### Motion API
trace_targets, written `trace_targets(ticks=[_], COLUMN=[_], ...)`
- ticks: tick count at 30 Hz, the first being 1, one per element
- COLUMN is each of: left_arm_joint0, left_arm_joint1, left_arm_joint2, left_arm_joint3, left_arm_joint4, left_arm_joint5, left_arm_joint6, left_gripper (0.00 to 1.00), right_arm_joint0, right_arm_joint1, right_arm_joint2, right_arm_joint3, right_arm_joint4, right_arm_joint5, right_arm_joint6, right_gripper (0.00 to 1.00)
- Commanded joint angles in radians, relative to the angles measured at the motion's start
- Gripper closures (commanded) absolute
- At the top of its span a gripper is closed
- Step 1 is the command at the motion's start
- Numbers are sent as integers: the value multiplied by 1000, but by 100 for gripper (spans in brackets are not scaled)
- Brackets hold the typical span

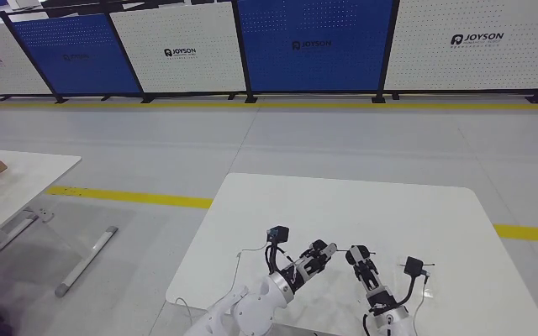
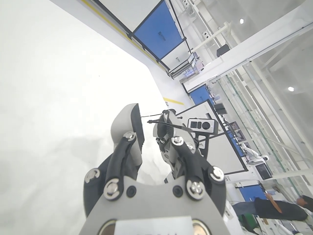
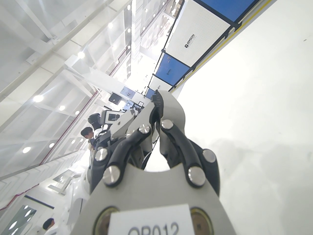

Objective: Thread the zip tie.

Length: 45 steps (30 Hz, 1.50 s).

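Observation:
The zip tie (image 2: 171,125) is a thin black strand held well above the white table (image 1: 336,202) near its front edge. My right gripper (image 1: 356,252) is shut on the zip tie, and in its wrist view the closed right gripper (image 3: 155,100) shows a black bit at its tip. My left gripper (image 1: 319,249) sits close beside it, angled toward it. In the left wrist view the left gripper (image 2: 149,121) stands open. The strand's free end lies in the gap between its fingers (image 2: 135,119) and crosses in front of the other one.
Both arms rise from the table's front edge. The table's bare top (image 2: 61,62) stretches ahead of the grippers. A second white table (image 1: 25,172) stands off to the left across the floor. Blue and white partition panels (image 1: 315,46) line the far side.

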Motion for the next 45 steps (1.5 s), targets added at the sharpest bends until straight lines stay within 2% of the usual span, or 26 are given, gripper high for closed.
trace_targets(ticks=[1,13,17,20,21,25,30,45], left_arm_joint0=[-1,-13,-17,-19,-19,-20,-19,-13], left_arm_joint1=[0,-8,-9,-10,-11,-12,-13,-16], left_arm_joint2=[3,26,31,35,35,36,36,40], left_arm_joint3=[0,4,6,10,11,13,12,6], left_arm_joint4=[9,53,64,68,68,69,73,84], left_arm_joint5=[4,43,49,48,48,52,54,31], left_arm_joint6=[2,30,29,27,27,29,36,37], left_gripper=[71,77,84,98,100,96,100,100], right_arm_joint0=[1,1,4,4,4,2,3,3], right_arm_joint1=[-1,-3,-4,-4,-4,-4,-5,-2], right_arm_joint2=[-1,-5,-7,-6,-6,-4,-4,-3], right_arm_joint3=[1,8,12,11,10,7,9,1], right_arm_joint4=[-3,-23,-23,-19,-18,-17,-16,5], right_arm_joint5=[0,0,0,0,0,0,0,0], right_arm_joint6=[-3,-2,-2,-1,-1,-3,-6,39], right_gripper=[100,100,100,100,100,100,100,100])
